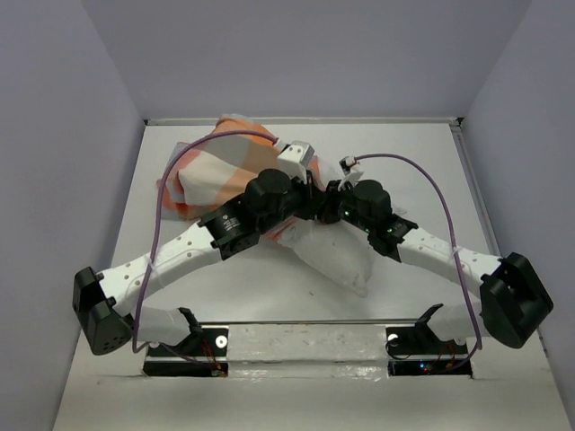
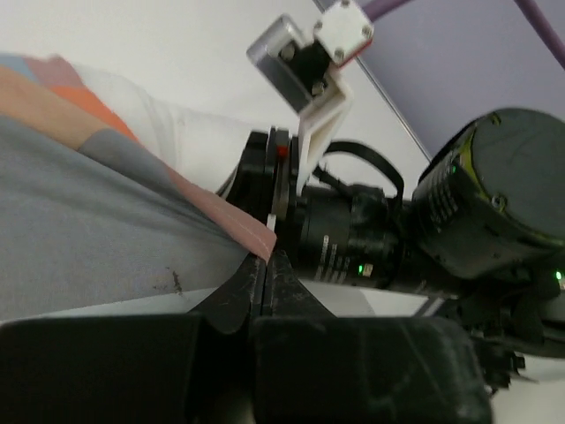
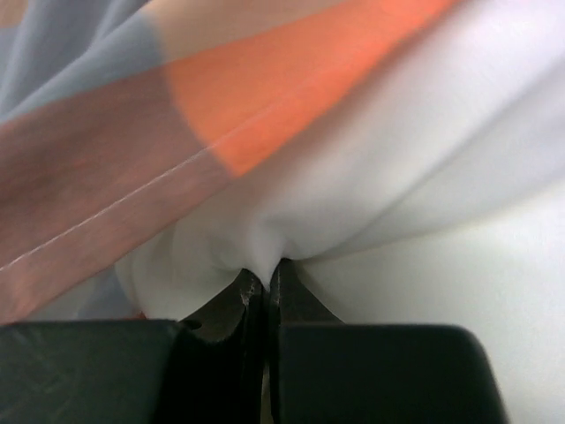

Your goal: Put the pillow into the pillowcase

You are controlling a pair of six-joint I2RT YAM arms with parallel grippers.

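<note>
The checked pillowcase [image 1: 216, 166] lies bunched at the table's far left. The white pillow [image 1: 337, 256] sticks out of it toward the near middle. Both arms reach in and meet at the case's mouth. My left gripper [image 2: 267, 256] is shut on the peach hem of the pillowcase [image 2: 88, 203]. My right gripper [image 3: 267, 269] is shut on a pinch of the white pillow [image 3: 371, 177], just under the orange and peach edge of the pillowcase [image 3: 221, 97]. In the top view, both sets of fingers are hidden under the wrists [image 1: 319, 193].
The right arm's wrist and its camera [image 2: 309, 53] fill the right of the left wrist view, very close to my left fingers. Purple cables [image 1: 431, 189] loop over both arms. Grey walls [image 1: 90, 135] enclose the white table [image 1: 413, 162] on three sides.
</note>
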